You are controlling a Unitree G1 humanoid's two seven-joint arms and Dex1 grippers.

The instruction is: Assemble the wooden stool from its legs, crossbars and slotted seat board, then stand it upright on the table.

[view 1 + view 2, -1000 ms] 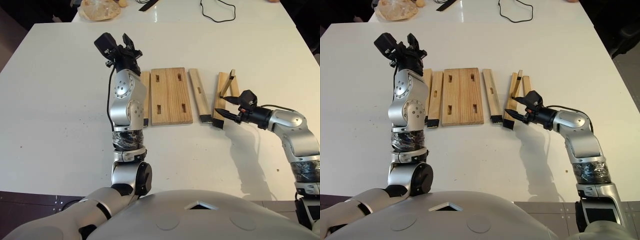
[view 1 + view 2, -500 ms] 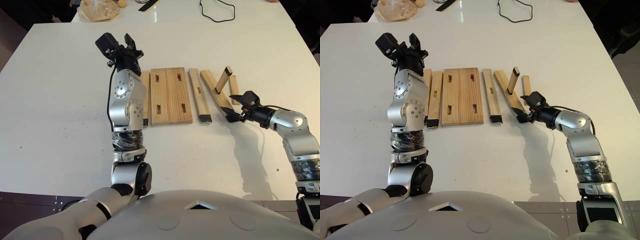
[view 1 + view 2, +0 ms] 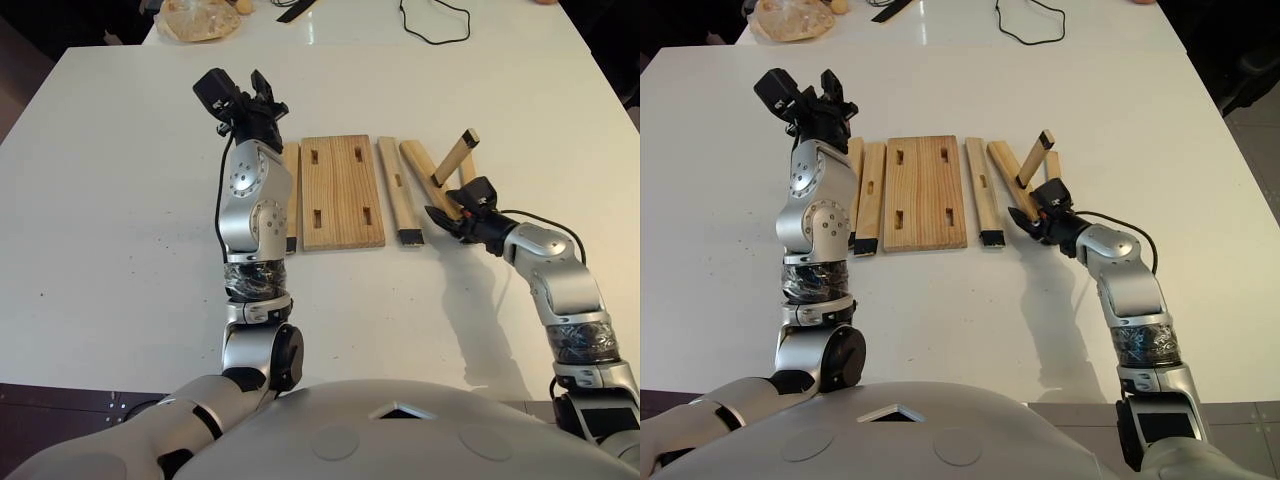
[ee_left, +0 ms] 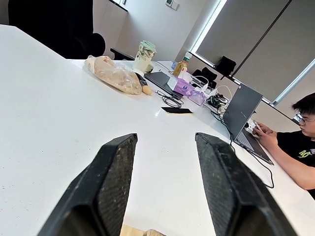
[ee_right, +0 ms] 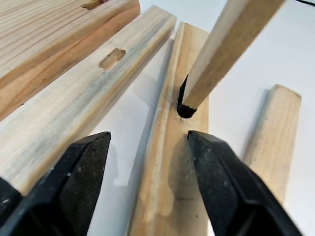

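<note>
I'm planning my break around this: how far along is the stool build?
Barely started. Done: one crossbar stands tilted in the slot of a leg. In hand: nothing is gripped; the open right gripper straddles that leg's near end, and the left gripper is open and raised. Left: the seat board and other legs lie flat, unjoined.

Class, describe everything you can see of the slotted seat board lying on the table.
The seat board is a rectangular slab of pale, grained wood with four small rectangular slots, two near each long edge. It lies flat on the white table, slots facing up, not yet assembled. Wooden legs lie alongside both long edges, and nothing rests on it.
</note>
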